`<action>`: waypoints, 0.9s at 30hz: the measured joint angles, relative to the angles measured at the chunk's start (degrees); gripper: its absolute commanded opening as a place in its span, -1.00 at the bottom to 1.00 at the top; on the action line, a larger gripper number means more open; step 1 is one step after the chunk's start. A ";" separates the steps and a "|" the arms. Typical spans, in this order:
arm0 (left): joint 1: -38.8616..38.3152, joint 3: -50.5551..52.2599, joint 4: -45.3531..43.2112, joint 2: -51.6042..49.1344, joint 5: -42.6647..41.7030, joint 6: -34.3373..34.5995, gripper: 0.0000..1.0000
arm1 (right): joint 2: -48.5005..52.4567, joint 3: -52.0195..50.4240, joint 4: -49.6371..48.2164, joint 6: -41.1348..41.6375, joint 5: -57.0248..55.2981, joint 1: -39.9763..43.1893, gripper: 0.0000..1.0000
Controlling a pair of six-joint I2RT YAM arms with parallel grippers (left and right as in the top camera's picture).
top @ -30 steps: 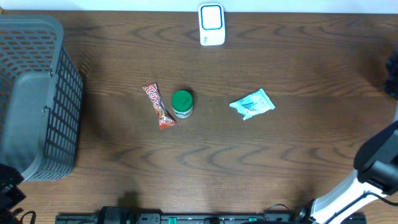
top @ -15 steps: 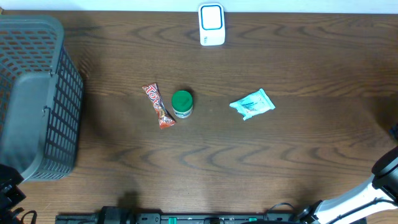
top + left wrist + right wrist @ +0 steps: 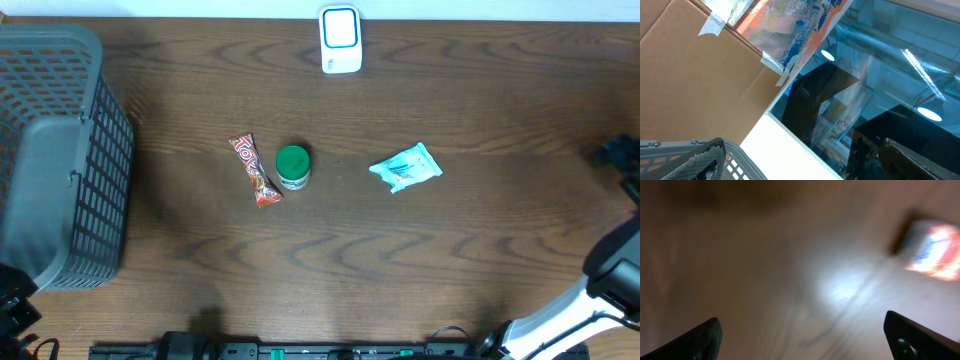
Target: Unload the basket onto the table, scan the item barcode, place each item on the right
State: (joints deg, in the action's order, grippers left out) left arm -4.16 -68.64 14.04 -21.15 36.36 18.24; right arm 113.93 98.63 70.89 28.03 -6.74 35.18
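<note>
Three items lie mid-table: a red candy bar, a green-lidded jar and a teal packet. The white and blue scanner stands at the far edge. My right gripper pokes in at the right edge, well right of the packet. In its own blurred view the right gripper is open over bare wood, holding nothing. My left gripper is open too, pointing up past the basket rim. No barcode shows.
A large grey mesh basket fills the table's left side. The right arm's white link crosses the bottom right corner. A blurred bright object shows at the upper right of the right wrist view; I cannot tell what it is.
The right gripper has shifted along the right edge, dropping nearly out of frame and now showing level with the packet. The items, scanner and basket have not moved.
</note>
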 measured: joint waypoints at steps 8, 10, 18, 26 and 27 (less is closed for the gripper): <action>0.00 0.00 -0.11 0.00 0.00 0.00 0.96 | 0.00 0.11 3.10 -1.51 7.98 -19.10 -0.97; 0.00 0.00 -0.11 0.00 0.00 0.00 0.96 | 0.00 0.11 4.09 -1.51 9.60 -24.63 -0.97; 0.00 0.00 -0.50 0.00 0.00 0.00 0.96 | 0.00 -3.04 6.54 -1.07 13.16 -41.57 -0.98; 0.00 0.00 -0.52 0.00 0.02 0.00 0.96 | 0.00 -11.63 -4.57 -0.20 16.76 -47.87 -0.98; 0.00 0.00 -0.52 0.00 0.00 0.00 0.96 | 0.00 -12.76 -6.47 -0.04 17.07 -48.33 -0.98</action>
State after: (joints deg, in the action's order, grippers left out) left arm -4.16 -68.64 13.52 -21.15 36.36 18.24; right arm 113.93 85.86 64.42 27.99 10.33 -13.15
